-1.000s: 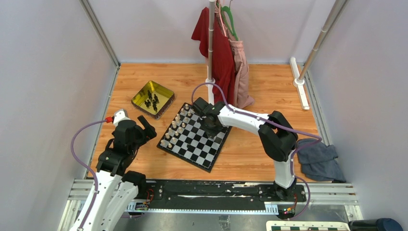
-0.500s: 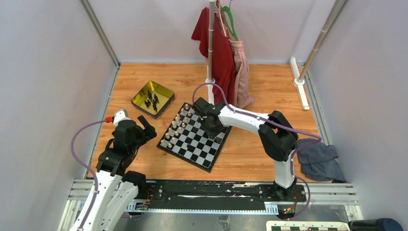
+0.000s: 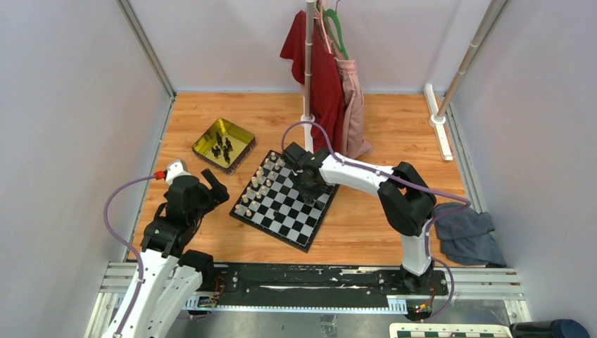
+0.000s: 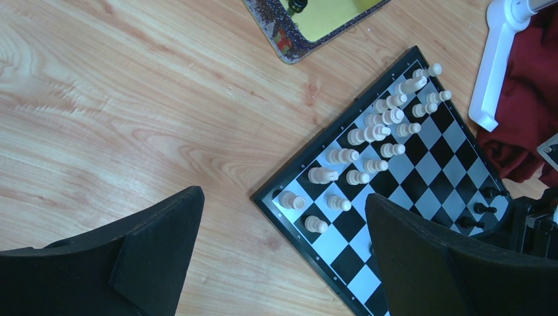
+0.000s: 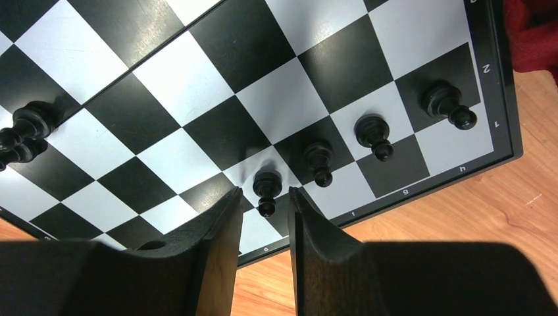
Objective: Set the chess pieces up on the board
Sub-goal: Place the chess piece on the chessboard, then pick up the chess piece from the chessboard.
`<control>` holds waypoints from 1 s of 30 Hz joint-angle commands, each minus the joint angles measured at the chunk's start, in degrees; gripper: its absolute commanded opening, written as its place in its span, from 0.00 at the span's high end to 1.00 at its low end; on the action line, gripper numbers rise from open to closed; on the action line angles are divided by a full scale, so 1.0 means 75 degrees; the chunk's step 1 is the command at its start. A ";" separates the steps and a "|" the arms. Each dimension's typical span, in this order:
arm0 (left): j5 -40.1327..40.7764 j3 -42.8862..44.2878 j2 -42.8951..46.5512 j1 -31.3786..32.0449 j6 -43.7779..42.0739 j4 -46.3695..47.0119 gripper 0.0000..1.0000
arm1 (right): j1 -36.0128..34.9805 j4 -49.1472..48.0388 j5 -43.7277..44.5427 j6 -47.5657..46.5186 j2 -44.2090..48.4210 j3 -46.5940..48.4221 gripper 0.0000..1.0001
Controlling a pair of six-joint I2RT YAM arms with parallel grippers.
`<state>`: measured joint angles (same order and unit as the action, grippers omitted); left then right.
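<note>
The right gripper (image 3: 310,185) hangs over the board's (image 3: 296,224) two-o'clock edge, barely shifted this last second, so a placement is finishing, I'd say. More chess pieces (image 3: 222,146) wait in the tin tray (image 3: 243,150) at ten o'clock. Left wrist: the left gripper (image 4: 283,197) gapes wide, idle. Right wrist: narrow gap, a pawn (image 5: 266,186) standing inside. Wooden table (image 3: 394,127), clothes (image 3: 325,70) hanging at twelve.
</note>
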<state>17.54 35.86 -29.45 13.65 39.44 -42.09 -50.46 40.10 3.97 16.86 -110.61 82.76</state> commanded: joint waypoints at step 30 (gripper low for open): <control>0.0017 -0.0107 0.0216 0.0032 0.0119 0.0086 0.00 | -0.0857 0.0970 -0.0406 -0.0239 -0.0724 0.2436 0.50</control>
<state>17.56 35.07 -28.91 13.65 39.64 -41.71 -55.00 44.80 2.61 15.55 -113.38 98.45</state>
